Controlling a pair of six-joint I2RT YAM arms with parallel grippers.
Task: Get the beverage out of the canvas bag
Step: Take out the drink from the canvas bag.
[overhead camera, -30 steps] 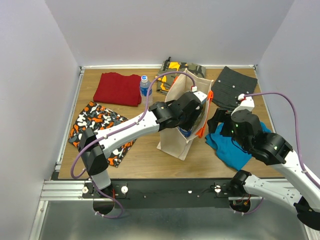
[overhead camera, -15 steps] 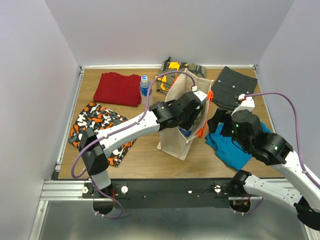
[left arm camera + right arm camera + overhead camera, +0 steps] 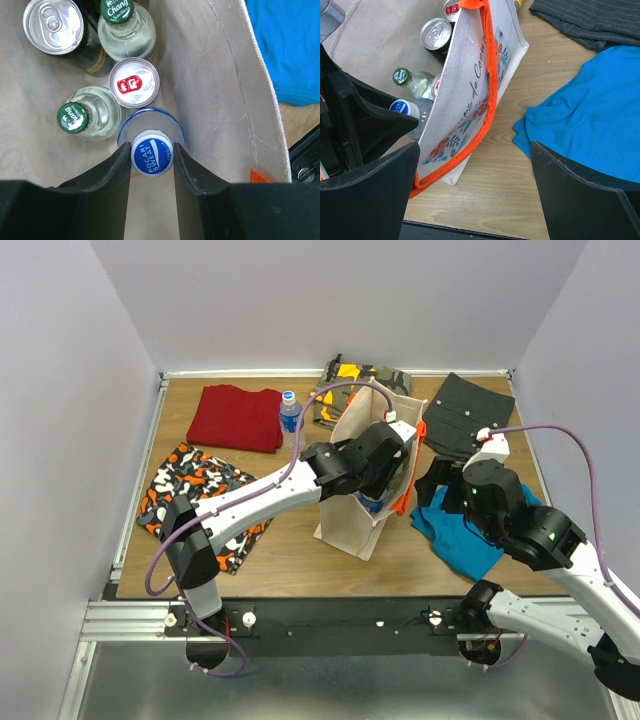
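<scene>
Beverage bottle stands upright inside the canvas bag, its blue-and-white Pocari Sweat cap clamped between the left jaws. Its body is clear, and it touches a red-tabbed can. The right jaws stand wide apart outside the bag.

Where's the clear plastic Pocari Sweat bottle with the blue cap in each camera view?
Top external: bottle barely seen, inside the beige canvas bag.
Left wrist: bottom centre, gripped by the left gripper.
Right wrist: left-centre, inside the bag.
Shared landmark: the bag's orange trim.
</scene>
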